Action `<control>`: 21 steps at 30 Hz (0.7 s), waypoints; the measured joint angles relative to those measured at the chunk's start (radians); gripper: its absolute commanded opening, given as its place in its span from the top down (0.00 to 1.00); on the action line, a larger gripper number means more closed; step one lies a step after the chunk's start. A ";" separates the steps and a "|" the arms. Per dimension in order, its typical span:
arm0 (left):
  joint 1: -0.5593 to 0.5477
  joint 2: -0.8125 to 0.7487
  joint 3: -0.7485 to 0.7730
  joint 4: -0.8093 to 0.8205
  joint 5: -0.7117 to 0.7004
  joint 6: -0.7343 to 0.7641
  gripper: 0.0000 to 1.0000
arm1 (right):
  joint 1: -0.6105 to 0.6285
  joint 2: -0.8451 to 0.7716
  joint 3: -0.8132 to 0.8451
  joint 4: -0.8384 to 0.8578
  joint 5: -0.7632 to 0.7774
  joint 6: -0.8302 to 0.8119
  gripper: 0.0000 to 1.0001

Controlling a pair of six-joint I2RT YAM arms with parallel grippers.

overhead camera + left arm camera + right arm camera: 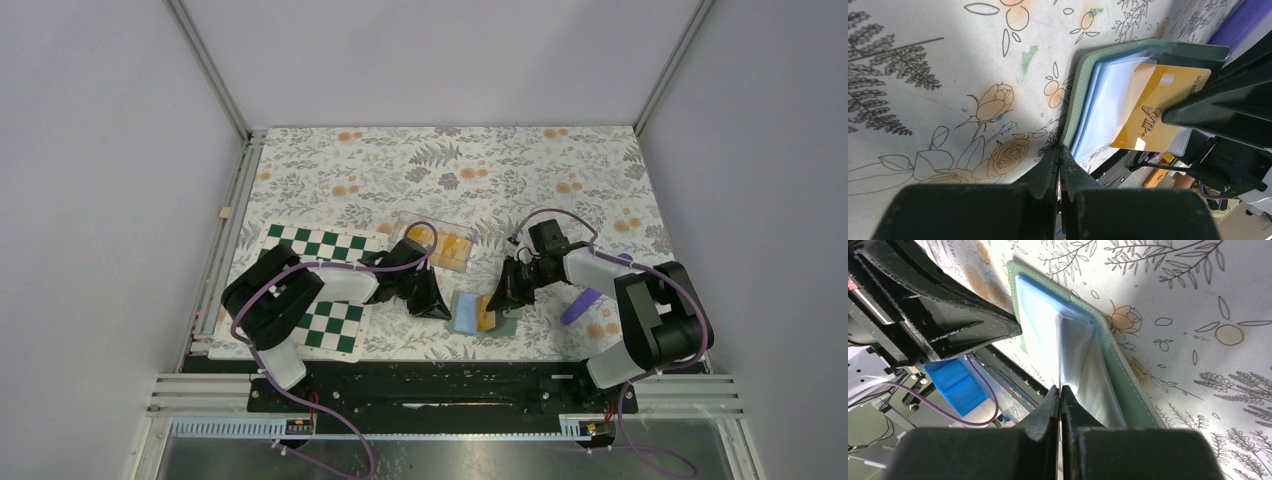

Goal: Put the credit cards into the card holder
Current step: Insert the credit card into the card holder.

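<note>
Left fingers [1050,167] are together, nothing visible between them, tips touching the edge of the green cover of the card holder [1148,50]; can't tell if they're pressing it down or just resting there. Right fingers [1050,405] are also together, clamped on the outer end of one credit card [1153,115]. That card is orange-yellow with raised "VIP" lettering. Its other end sits partway inside a clear sleeve and the rest sticks out toward the right fingers. In the right wrist view the card itself shows only edge-on, as a thin line from the fingertips into the sleeve. The holder lies open and flat on the surface [450,170], clear sleeves fanned up, between the two arms near the front edge. The other credit cards [452,246] lie in a clear tray [405,225] just behind the left fingers, apart from the holder. The chequered board [330,320] is under the left arm, off to the left. A purple object [582,303] lies by the right arm; can't tell what it is.
</note>
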 measured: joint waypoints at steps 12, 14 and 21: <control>0.000 0.000 0.000 0.000 0.000 0.001 1.00 | -0.006 0.009 -0.052 0.096 0.006 0.032 1.00; 0.000 0.000 0.000 0.000 0.000 0.001 1.00 | -0.006 0.009 -0.063 0.121 0.004 0.045 1.00; 0.000 0.000 0.000 0.000 0.000 0.001 1.00 | -0.006 0.009 -0.076 0.153 -0.003 0.065 1.00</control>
